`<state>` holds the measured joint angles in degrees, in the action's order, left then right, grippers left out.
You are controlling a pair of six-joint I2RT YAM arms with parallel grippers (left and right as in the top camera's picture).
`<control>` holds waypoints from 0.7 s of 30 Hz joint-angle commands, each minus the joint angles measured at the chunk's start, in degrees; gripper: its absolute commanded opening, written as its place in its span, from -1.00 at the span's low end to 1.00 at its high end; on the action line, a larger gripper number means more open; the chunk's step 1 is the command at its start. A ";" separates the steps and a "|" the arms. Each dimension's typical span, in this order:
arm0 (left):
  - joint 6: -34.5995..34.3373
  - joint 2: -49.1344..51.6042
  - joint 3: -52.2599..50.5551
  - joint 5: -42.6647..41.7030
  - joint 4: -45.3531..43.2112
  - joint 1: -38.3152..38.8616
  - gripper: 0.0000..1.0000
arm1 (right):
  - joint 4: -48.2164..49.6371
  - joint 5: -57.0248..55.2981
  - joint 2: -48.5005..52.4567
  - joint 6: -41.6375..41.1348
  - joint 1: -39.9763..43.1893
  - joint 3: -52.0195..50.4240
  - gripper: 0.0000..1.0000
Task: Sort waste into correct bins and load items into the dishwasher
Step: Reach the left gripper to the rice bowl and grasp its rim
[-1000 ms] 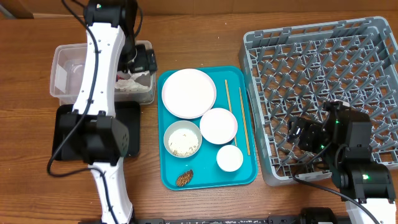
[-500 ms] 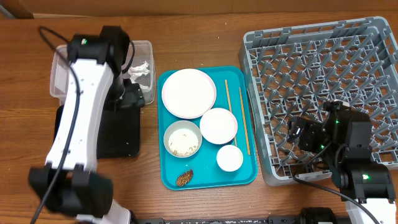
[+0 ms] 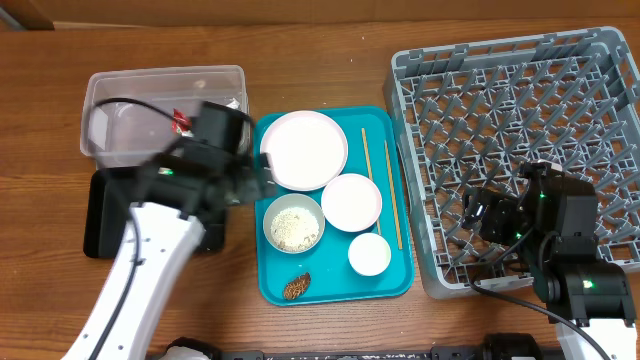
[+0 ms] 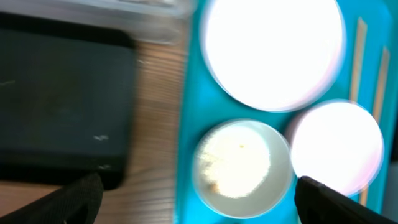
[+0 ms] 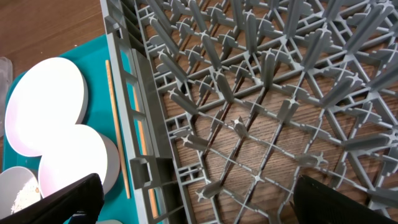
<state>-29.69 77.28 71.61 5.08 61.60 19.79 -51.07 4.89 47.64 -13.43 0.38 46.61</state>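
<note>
Rice bowl [image 4: 242, 168] below spread left jaws

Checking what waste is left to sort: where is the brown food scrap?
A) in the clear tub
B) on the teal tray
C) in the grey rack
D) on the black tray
B: the brown food scrap lies on the teal tray, near its front edge, close to the bowl of rice.

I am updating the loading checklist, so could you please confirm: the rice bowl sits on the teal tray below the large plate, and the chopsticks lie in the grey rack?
Not quite. The chopsticks lie on the teal tray, along its right side next to the grey rack, not in it, as the overhead view shows. The rice bowl does sit on the tray below the large plate.
</note>
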 commanded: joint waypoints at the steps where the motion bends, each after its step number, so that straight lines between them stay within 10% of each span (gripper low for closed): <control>1: 0.22 2.03 -3.19 -3.39 -3.08 5.57 1.00 | 0.20 -0.52 -0.50 0.35 0.24 1.46 1.00; 21: 11.98 20.22 -3.37 -3.17 -6.19 20.87 0.50 | 0.15 -0.50 -0.50 0.35 0.24 1.46 1.00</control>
<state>-20.75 95.02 68.58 2.07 55.46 40.07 -51.09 4.89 47.64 -13.43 0.40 46.61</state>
